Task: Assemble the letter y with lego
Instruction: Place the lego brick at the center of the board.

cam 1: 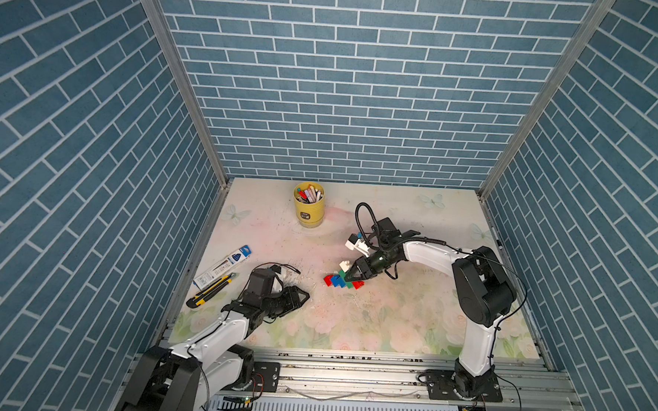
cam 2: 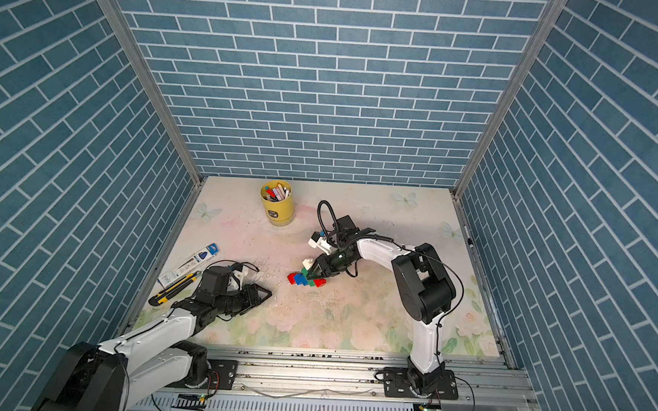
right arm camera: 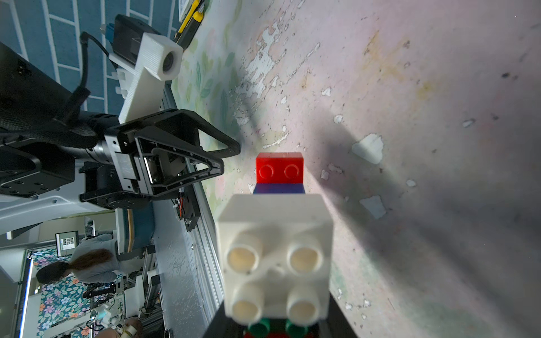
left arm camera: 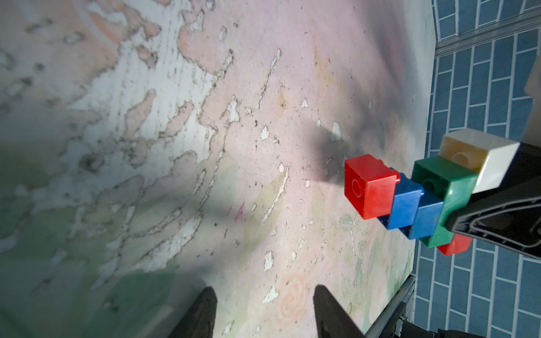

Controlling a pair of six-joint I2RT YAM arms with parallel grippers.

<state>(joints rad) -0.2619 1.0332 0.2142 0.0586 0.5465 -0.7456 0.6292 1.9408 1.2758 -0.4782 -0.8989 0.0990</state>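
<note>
My right gripper (cam 1: 350,277) pinches the lego letter (cam 1: 336,280) at its green bar (left arm camera: 448,190), around the middle of the table (cam 1: 390,325), with the red tail end (left arm camera: 367,187) toward the left arm's side. My left gripper (cam 1: 304,296) sits well apart, fingers (left arm camera: 205,310) parted with nothing between them.
</note>
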